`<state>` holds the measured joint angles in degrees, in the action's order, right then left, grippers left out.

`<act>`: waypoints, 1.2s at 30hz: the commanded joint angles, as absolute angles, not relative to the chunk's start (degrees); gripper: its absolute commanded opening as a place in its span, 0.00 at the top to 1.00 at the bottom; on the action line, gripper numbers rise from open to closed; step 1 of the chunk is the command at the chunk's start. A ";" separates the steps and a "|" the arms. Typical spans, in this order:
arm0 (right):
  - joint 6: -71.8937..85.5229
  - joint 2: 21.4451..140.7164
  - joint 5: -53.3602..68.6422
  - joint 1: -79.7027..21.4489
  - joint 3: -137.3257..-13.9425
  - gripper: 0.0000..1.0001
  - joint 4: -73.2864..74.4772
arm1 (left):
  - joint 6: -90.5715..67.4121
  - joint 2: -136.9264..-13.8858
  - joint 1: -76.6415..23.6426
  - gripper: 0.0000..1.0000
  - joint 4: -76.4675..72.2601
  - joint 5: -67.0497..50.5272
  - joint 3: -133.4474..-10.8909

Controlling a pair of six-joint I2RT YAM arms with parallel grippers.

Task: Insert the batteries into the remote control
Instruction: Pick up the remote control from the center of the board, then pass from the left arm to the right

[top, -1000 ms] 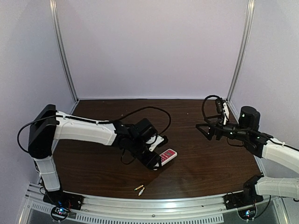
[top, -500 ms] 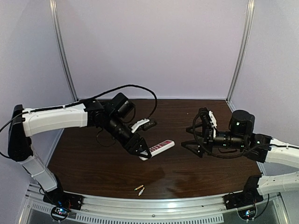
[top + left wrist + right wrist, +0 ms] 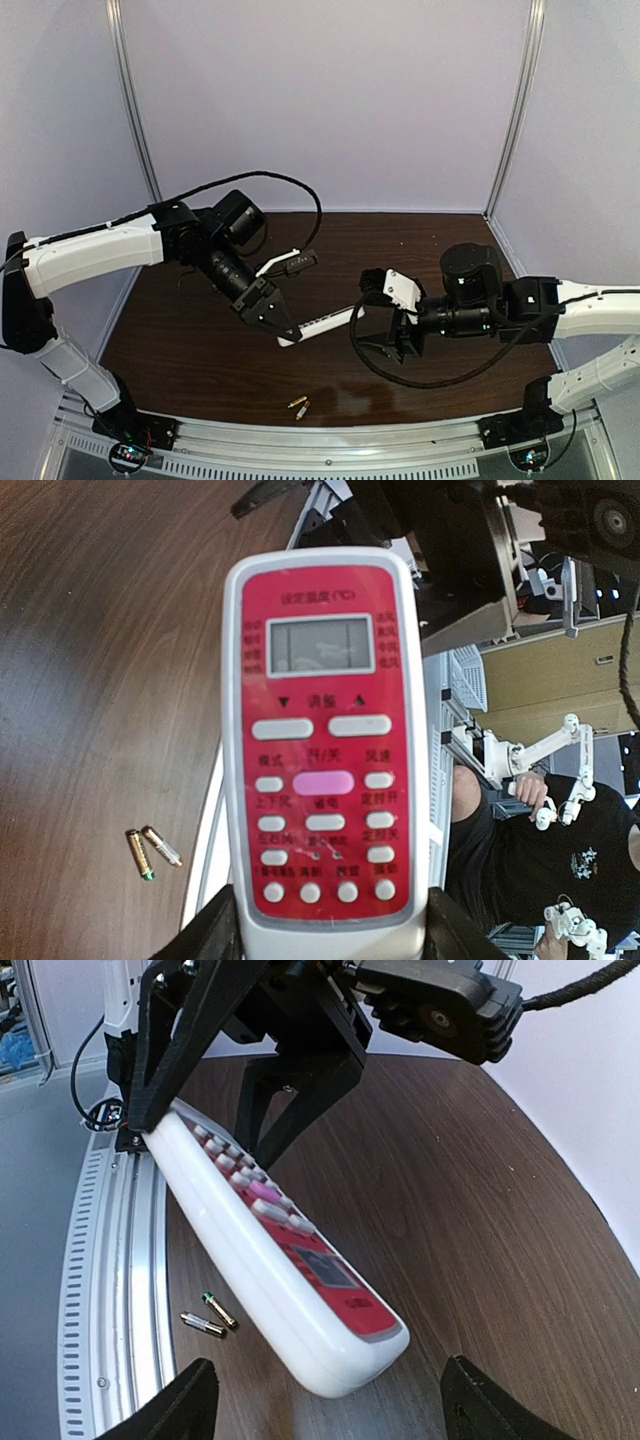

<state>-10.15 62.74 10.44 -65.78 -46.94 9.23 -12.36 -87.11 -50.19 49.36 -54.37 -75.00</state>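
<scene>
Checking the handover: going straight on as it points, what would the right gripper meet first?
Probably the free end of the remote control, which the left gripper holds aloft. It lies ahead between the open fingers of the right gripper, though depth is unclear.

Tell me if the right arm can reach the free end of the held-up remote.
Probably yes: the right gripper is open and faces the remote control's free end with nothing between them; the left gripper clamps the other end.

We see a robotics lab: a table (image 3: 420, 250) boxed by pale walls (image 3: 330, 100) and metal posts (image 3: 136, 120), and, at the right of the left wrist view, a person (image 3: 530, 880) beside spare white arms (image 3: 520, 752).
</scene>
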 commanded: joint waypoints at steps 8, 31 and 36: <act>-20.06 66.20 7.26 -67.58 -54.33 0.27 14.57 | -11.86 -84.83 -50.00 0.69 47.70 -62.07 -72.07; -26.75 73.02 1.09 -74.40 -64.41 0.85 27.04 | -13.59 -84.49 -50.01 0.59 45.25 -65.18 -70.89; -24.89 72.49 0.26 -74.29 -65.44 0.97 28.52 | -12.07 -82.65 -48.89 0.15 46.27 -60.66 -73.65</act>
<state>-28.03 73.47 2.59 -74.87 -62.87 27.07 -14.66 -85.89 -49.76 47.20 -63.83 -70.57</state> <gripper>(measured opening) 0.210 0.748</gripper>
